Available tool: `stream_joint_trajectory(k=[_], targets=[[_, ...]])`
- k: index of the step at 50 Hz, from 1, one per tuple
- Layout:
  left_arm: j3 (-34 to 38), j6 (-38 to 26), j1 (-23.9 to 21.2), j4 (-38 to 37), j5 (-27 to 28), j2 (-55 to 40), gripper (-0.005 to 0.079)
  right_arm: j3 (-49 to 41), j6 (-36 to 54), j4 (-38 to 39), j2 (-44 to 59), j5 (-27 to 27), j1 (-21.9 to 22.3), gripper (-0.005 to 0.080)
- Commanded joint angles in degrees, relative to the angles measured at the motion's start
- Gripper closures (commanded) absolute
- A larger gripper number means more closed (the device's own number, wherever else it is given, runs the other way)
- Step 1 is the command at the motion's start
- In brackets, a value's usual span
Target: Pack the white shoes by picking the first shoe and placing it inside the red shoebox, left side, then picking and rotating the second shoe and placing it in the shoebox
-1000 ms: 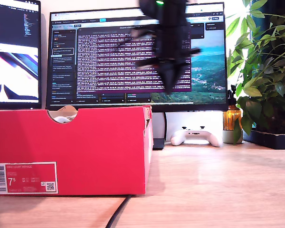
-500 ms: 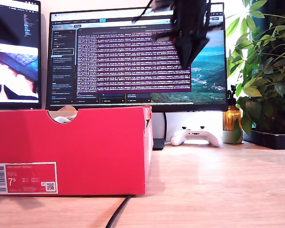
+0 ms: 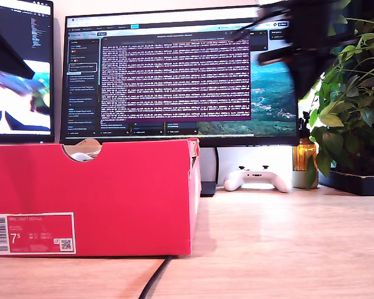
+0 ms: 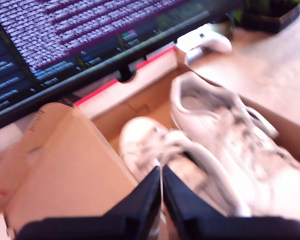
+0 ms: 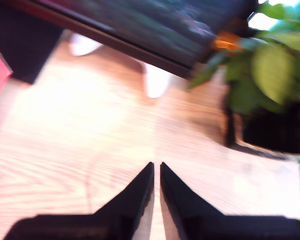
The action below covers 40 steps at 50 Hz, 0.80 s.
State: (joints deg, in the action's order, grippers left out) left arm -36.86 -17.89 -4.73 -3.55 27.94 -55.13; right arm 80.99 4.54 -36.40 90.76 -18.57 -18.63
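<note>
Shoes: two white sneakers, first shoe [image 4: 235, 145] and second shoe [image 4: 160, 150], both lying inside the red shoebox [image 3: 112, 187], side by side, long axes roughly parallel, running away from my first gripper [image 4: 161, 192]. Blurred, so toe/heel direction of each is hard to call. In the exterior view only a bit of white shows through the half-round notch, upper left of the box front. Box sits at the exterior view's lower left on the wooden desk [image 3: 287, 249].

My first gripper hangs over the box with the shoes just ahead of and below its tips; jaws nearly touching, a thin slit between them, nothing held. My second gripper [image 5: 156, 172] is over bare desk, well apart from the box, jaws likewise almost closed and empty. A dark blurred arm [image 3: 305, 37] shows at the exterior view's upper right, near the potted plant [image 3: 352, 93].

Judgement: packing looks finished; first gripper is the nearer one if a nudge is needed.

Counts: two shoes, one box, one white game controller [image 3: 257, 179], two monitors, one plant.
</note>
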Motion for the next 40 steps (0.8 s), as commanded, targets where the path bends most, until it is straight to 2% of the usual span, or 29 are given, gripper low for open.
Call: stream_joint_trajectory(k=[1, 21, 29, 32, 36, 40], targets=[[-0.26, 2.25, 1.01, 2.32, 0.57, -0.42, 0.0764, -4.48, -0.04, 3.52, -2.54, -0.02, 0.74, 0.0754], [0.04, 4.02, 2.01, 3.93, -1.77, -0.68, 0.0764, -26.51, -0.22, 24.68, -12.85, -0.11, 5.18, 0.0754], [0.22, 4.09, 2.01, 4.0, -3.48, -0.68, 0.0764, -33.86, 0.13, 31.34, -16.35, 0.0, 9.77, 0.0754], [0.28, 4.72, 2.01, 4.55, -5.66, -0.68, 0.0764, -35.65, 0.39, 32.72, -17.46, -0.02, 11.76, 0.0754], [1.11, 7.06, 2.01, 6.6, -9.2, -0.59, 0.0764, -37.7, 0.35, 34.12, -19.1, 0.24, 14.12, 0.0754], [2.49, 9.73, 2.01, 8.76, -9.49, -0.59, 0.0764, -39.21, 0.74, 35.32, -20.48, 1.31, 16.09, 0.0754]])
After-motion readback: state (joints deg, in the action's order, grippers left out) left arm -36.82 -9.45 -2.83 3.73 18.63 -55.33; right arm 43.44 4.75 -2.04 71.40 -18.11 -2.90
